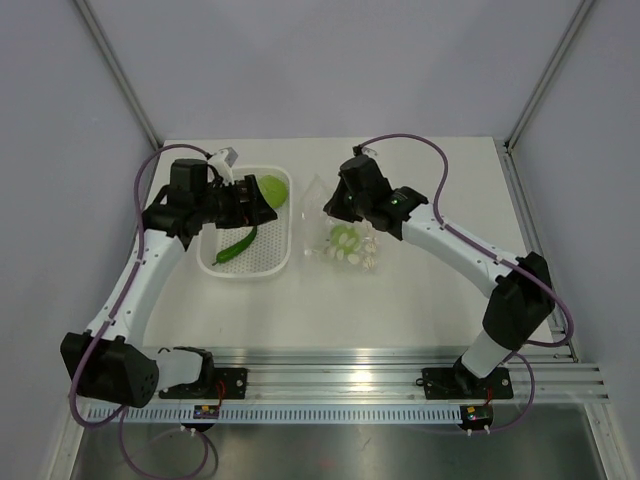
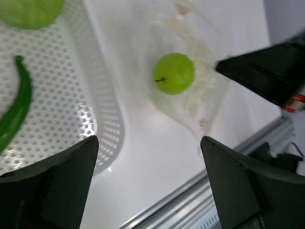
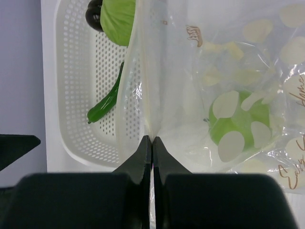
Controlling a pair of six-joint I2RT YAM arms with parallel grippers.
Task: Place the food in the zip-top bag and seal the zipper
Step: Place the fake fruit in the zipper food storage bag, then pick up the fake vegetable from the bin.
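The clear dotted zip-top bag lies right of the white tray, with the lime-green ball fruit inside it. My right gripper is shut on the bag's mouth edge, where the zipper strip runs, and holds it up. The fruit also shows through the plastic in the right wrist view. The green chili, a pale green leafy lump and a small dark piece lie in the tray. My left gripper is open and empty, above the tray's right side.
The white perforated tray sits left of centre. In the left wrist view its rim lies between the chili and the bagged fruit. A metal rail runs along the table's near edge.
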